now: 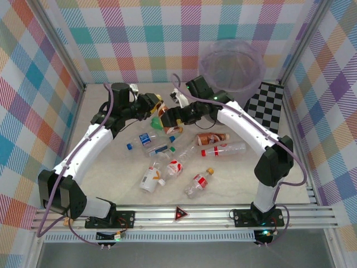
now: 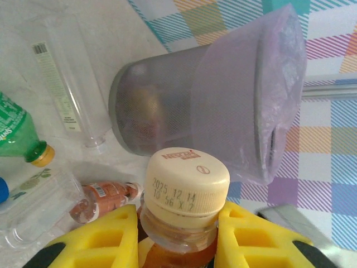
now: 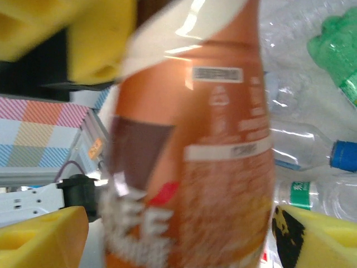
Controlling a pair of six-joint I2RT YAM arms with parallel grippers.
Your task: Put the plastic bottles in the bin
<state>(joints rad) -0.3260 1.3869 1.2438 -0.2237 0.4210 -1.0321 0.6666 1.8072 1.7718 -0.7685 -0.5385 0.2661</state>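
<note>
Bin (image 1: 231, 70) upright, clear liner (image 2: 279, 72) inside — brown bottle (image 2: 187, 178) clamped in left tool (image 2: 177, 234)

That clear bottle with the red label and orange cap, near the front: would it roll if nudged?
Probably: the clear bottle lies on its side on the smooth table, so a sideways nudge would likely roll it. It looks empty, so probably light and easily knocked away. Its clear plastic may dent when squeezed.

Left hand (image 2: 177, 223) is clamped tight, right hand (image 3: 179, 223) faces it, spread wide.
</note>
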